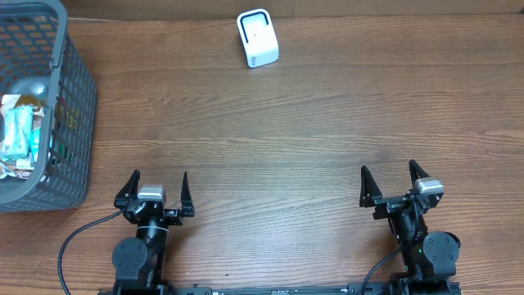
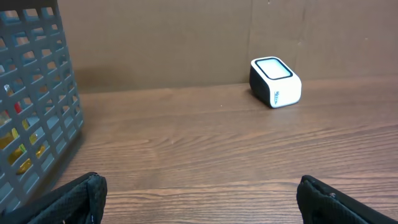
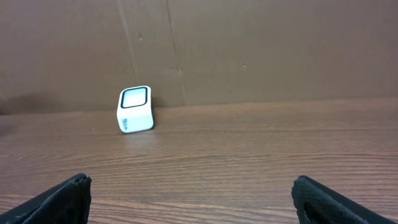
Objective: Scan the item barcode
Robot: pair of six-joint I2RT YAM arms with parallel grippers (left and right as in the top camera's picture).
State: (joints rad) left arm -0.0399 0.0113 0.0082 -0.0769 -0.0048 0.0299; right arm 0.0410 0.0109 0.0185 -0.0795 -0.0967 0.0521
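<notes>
A white barcode scanner (image 1: 258, 38) with a dark-rimmed window stands at the table's far edge; it also shows in the left wrist view as the scanner (image 2: 275, 82) and in the right wrist view as the scanner (image 3: 135, 109). Packaged items (image 1: 20, 131) lie in a grey basket (image 1: 75, 98) at the left; no barcode is visible. My left gripper (image 1: 159, 188) rests open at the near left, empty, and in its own view the left gripper (image 2: 199, 193) frames bare wood. At the near right my right gripper (image 1: 389, 180) is open and empty too, likewise the right gripper (image 3: 193, 193).
The basket's mesh wall (image 2: 37, 106) fills the left side of the left wrist view. A brown wall (image 3: 249, 50) backs the wooden table (image 1: 311, 139). Both arm bases sit at the near edge.
</notes>
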